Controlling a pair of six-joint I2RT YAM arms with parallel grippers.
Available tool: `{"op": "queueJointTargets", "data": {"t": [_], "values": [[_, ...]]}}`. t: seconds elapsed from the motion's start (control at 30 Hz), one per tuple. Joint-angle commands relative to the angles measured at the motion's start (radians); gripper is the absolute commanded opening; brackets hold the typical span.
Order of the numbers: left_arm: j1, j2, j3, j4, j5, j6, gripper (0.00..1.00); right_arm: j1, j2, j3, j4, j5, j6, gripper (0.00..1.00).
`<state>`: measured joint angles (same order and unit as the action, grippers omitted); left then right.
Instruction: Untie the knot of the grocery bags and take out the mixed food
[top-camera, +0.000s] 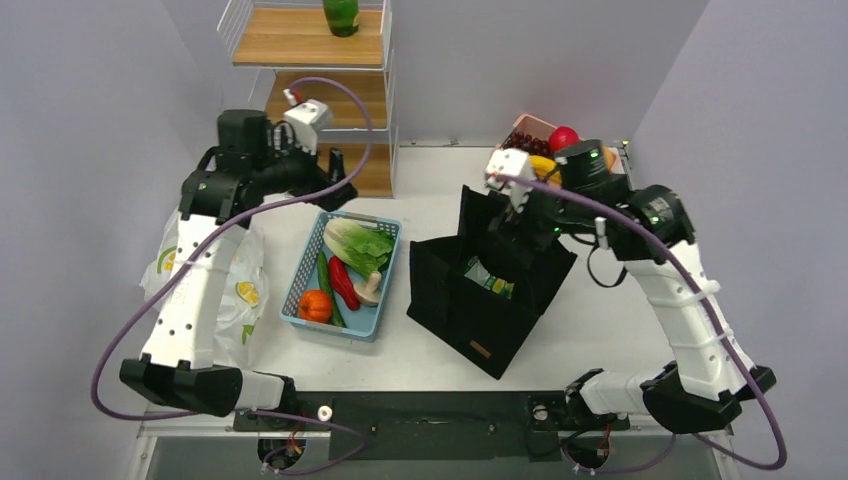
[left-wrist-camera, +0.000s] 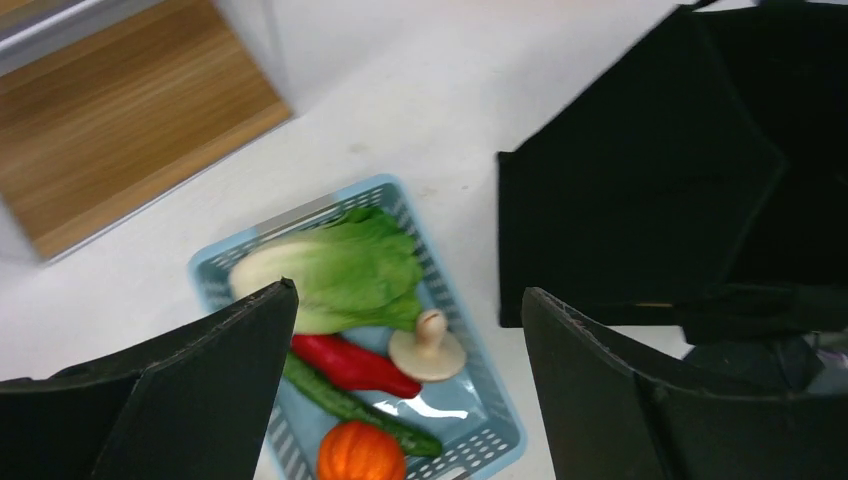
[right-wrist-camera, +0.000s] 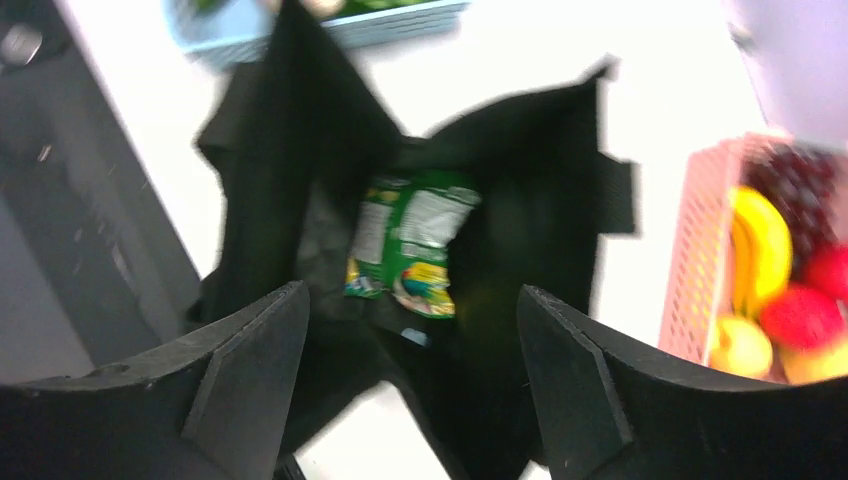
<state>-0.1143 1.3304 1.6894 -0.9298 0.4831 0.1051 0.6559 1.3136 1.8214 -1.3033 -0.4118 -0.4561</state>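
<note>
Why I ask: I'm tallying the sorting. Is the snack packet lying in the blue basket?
No, the snack packet lies inside the open black tote.

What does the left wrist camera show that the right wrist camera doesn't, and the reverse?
Left wrist only: lettuce, red pepper, cucumber, mushroom and a small pumpkin in the blue basket, plus a wooden shelf.
Right wrist only: a snack packet lying inside the open black tote, and a pink basket with banana and grapes.
Both: the tote, the white table, and part of the blue basket.
</note>
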Motion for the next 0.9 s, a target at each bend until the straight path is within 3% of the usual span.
{"op": "queueJointTargets", "data": {"t": [0.0,0.2,0.43,0.53,0.67,0.77,0.87], "values": [[-0.195,0.087,0.113,0.066,0.022,-0.053,0.82,-0.198,-0.057,0.040,0.057,-0.038,0.134,0.71],[-0.415,0.208,0.246,0.124,-0.045,0.030,0.82,-0.293,-0.167,-0.126,0.153,0.212,0.223,0.72],[-0.441,0.357,0.447,0.114,0.044,0.075,0.82,-0.307,-0.161,-0.267,0.112,0.290,0.199,0.74],[-0.439,0.341,0.418,0.150,0.048,0.068,0.82,-0.340,-0.132,-0.280,0.133,0.303,0.199,0.69],[-0.435,0.239,0.264,0.274,0.025,0.038,0.82,-0.363,-0.053,-0.214,0.148,0.264,0.203,0.60],[-0.400,0.176,0.156,0.374,0.023,-0.046,0.82,-0.366,0.008,-0.149,0.149,0.222,0.202,0.38],[-0.373,0.136,0.136,0.376,0.072,-0.041,0.82,-0.366,0.074,-0.102,0.142,0.189,0.181,0.26]]}}
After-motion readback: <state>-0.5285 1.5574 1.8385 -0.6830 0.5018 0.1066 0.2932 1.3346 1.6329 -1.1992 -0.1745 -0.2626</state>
